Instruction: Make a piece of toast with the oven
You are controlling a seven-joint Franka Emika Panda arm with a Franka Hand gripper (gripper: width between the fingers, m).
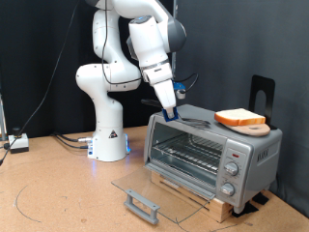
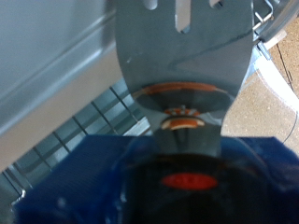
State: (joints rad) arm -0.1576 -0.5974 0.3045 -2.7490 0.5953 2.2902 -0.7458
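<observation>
The piece of toast [image 1: 239, 118] lies on a round wooden board [image 1: 254, 128] on top of the silver oven [image 1: 246, 159], at the exterior view's right end. The oven's glass door [image 1: 164, 191] hangs open and lies flat in front, and the wire rack [image 1: 188, 150] inside is bare. My gripper [image 1: 172, 112] is above the left end of the oven's top, shut on the black handle [image 2: 177, 182] of a metal spatula [image 2: 187, 47]. The slotted blade points out over the oven's top edge, with the rack [image 2: 93, 121] below it. My blue fingers show at the bottom of the wrist view.
The oven stands on a wooden block [image 1: 208, 201] on the brown table. The door's handle [image 1: 142, 204] sticks out towards the exterior view's bottom. A black stand [image 1: 263, 92] rises behind the toast. The robot's base [image 1: 108, 140] and cables are to the left.
</observation>
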